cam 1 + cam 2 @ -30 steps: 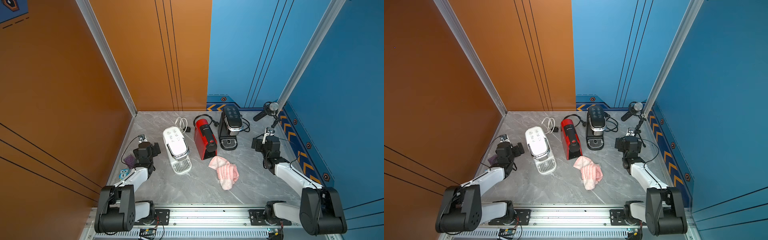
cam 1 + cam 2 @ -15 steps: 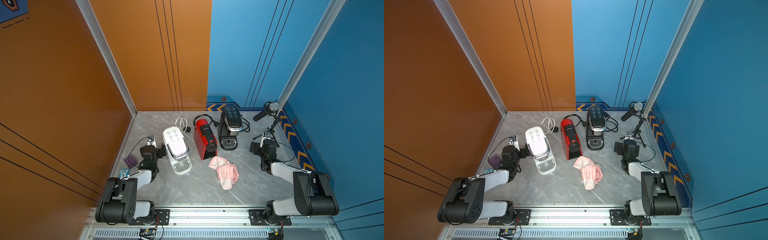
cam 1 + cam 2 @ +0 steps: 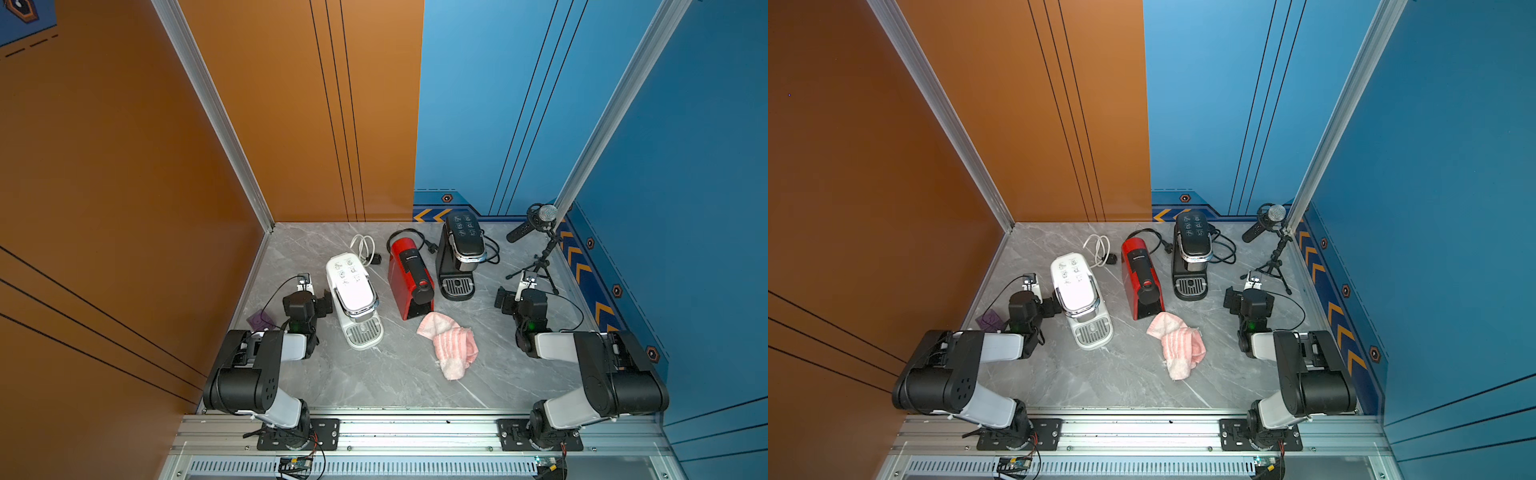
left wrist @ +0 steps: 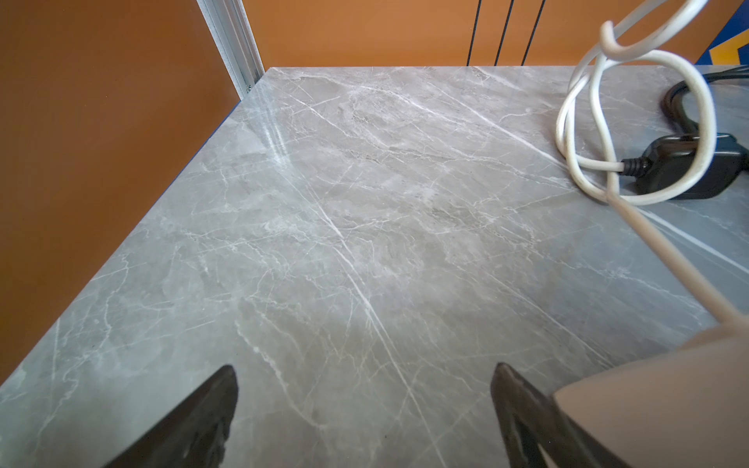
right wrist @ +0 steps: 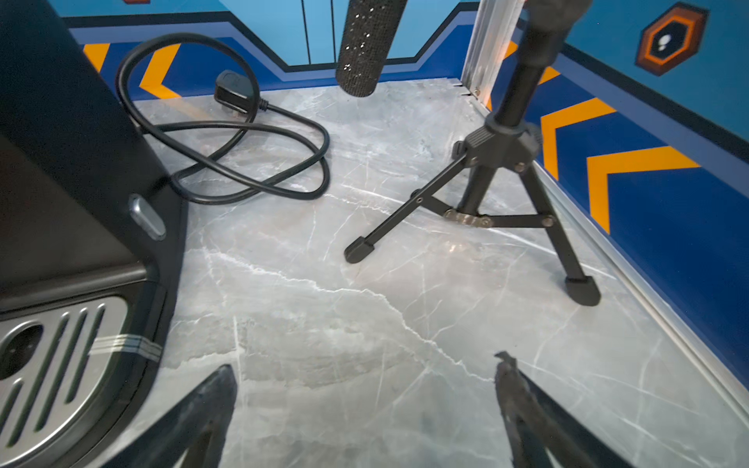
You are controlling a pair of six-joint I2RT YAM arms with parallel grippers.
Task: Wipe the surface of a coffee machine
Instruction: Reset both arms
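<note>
- Left wrist view: your left gripper [image 4: 364, 370] gapes wide, empty; the white plastic coffee machine [image 4: 664, 409] is cropped and blurred.
- Your right gripper [image 5: 364, 360] gapes empty too; the glossy black coffee machine [image 5: 69, 170] is cut off.

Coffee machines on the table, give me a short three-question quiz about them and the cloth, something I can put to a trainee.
1. True or false: the pink cloth lies on the table, held by no pincer.
2. Which coffee machine stands closest to the left pincer? A: white machine. B: red machine. C: black machine.
3. How many coffee machines stand on the table?
Key: 1 true; 2 A; 3 three.
</note>
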